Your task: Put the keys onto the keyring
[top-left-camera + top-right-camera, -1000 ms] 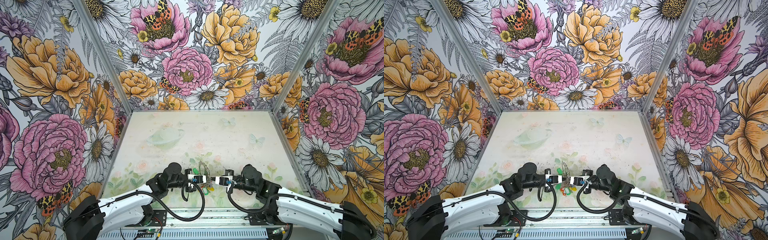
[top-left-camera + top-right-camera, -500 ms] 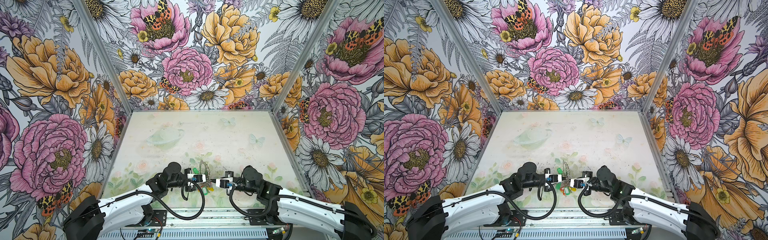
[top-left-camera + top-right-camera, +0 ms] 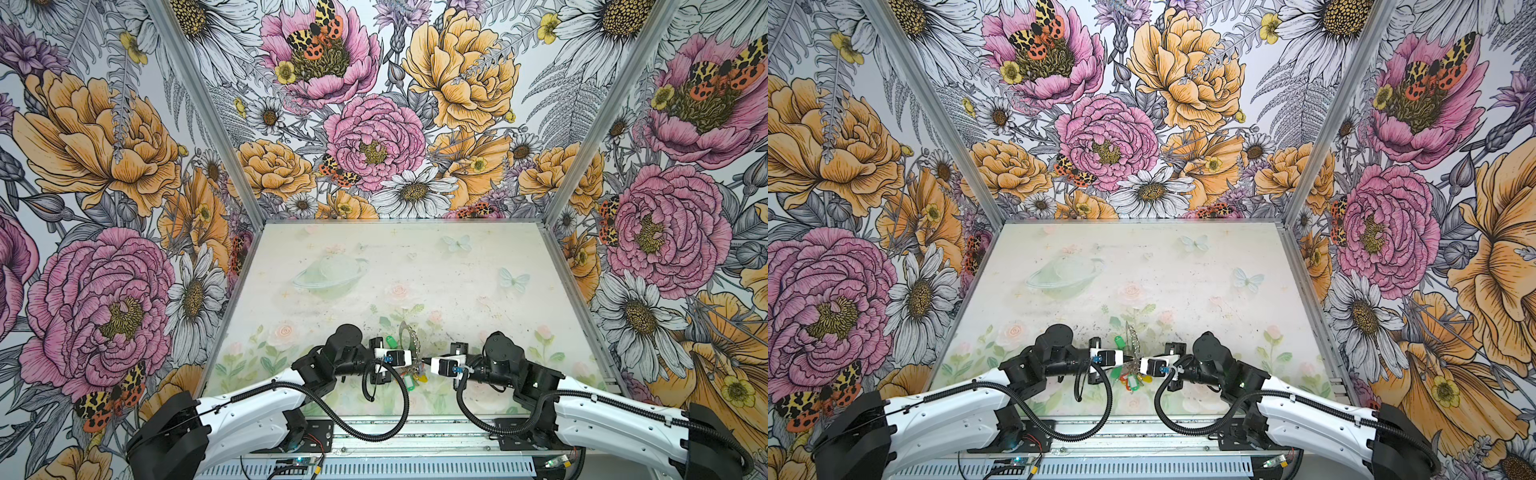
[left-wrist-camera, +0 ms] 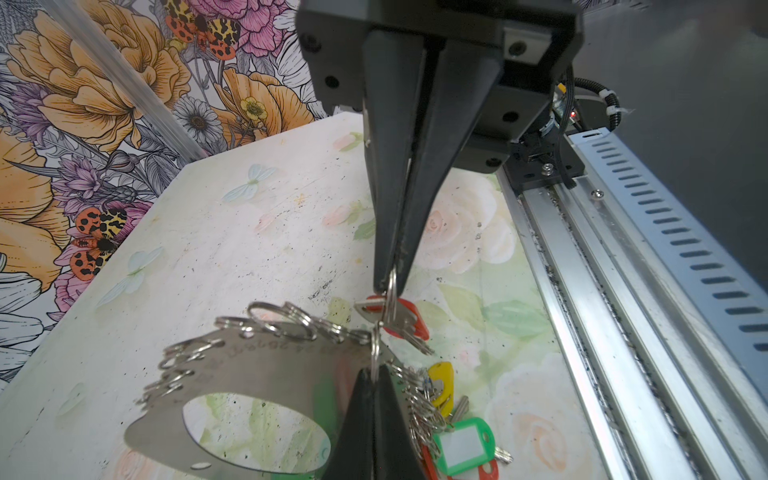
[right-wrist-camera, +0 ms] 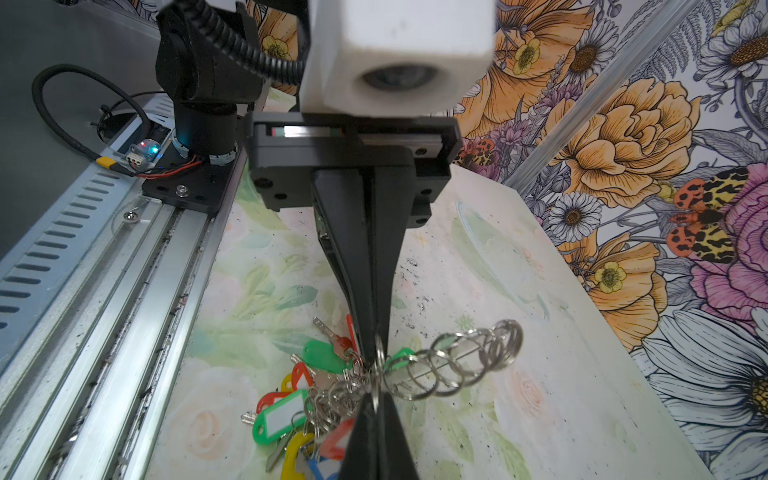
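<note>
The keyring (image 4: 270, 370), a flat grey plate with an oval hole and silver split rings along its edge, stands tilted near the table's front edge; it also shows in a top view (image 3: 409, 334). My left gripper (image 4: 376, 372) is shut on a split ring at the plate's edge. Coming from the opposite side, my right gripper (image 4: 390, 286) is shut on a split ring that carries the keys (image 4: 401, 326), a metal key with a red tag (image 4: 413, 316). The two rings touch between the fingertips. In the right wrist view my right gripper (image 5: 376, 397) meets the left gripper (image 5: 374, 347) tip to tip.
Green (image 4: 463, 446), yellow (image 4: 442, 374), red and blue tags with keys hang from the plate and lie on the table. An aluminium rail (image 4: 582, 291) runs along the table's front edge, close to both arms. Floral walls enclose the other three sides.
My right gripper has edged slightly toward the left gripper and the front edge. Both grips are unchanged.
</note>
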Robot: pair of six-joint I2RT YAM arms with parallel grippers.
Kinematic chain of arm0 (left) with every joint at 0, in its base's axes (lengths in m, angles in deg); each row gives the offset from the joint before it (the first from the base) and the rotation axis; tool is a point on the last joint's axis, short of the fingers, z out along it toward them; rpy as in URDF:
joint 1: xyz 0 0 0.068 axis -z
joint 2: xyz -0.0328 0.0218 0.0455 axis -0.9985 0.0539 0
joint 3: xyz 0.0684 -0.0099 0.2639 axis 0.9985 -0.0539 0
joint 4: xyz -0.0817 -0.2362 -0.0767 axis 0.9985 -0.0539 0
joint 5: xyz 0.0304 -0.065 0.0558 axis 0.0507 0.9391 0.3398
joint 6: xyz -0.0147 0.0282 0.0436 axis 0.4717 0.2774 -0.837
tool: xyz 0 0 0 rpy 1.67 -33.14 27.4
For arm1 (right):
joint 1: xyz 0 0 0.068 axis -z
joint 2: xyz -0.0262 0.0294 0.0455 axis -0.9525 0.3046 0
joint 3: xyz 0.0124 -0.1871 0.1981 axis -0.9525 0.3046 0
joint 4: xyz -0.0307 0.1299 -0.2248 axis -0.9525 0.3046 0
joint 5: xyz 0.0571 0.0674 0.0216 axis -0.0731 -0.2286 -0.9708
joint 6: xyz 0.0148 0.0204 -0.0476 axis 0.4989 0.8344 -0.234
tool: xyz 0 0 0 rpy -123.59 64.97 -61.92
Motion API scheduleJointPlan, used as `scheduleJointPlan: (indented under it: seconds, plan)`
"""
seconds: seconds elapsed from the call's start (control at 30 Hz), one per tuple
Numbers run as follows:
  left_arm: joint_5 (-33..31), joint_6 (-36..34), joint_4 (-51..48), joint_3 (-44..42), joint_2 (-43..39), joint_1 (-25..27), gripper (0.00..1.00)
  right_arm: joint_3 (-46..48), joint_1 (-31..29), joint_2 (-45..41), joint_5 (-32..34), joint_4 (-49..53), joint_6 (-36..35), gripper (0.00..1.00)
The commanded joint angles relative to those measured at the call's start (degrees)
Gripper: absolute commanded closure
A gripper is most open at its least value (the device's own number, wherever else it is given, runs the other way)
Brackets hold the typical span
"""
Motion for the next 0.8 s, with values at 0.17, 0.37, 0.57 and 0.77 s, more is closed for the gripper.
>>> scheduleJointPlan:
  seconds: [0.17,0.37,0.57,0.77]
  plan:
    - [1.83,-0.90,0.40,0.47,-0.07,-0.49,1.00,-0.74,-0.28,-3.54,1.69,0.64,-1.05,1.00]
    - [2.33,-0.88,0.41,0.37,-0.47,-0.43,1.00,-1.31,-0.30,-1.45,1.69,1.20,-1.64,1.00]
    - [2.85,-0.72,0.32,0.37,-0.49,-0.40,1.00,-1.42,-0.29,-0.91,0.11,1.11,-1.87,1.00]
    - [3.05,-0.59,-0.07,0.81,0.23,-0.40,1.00,-1.40,-0.26,-0.50,-1.13,0.58,-1.77,1.00]
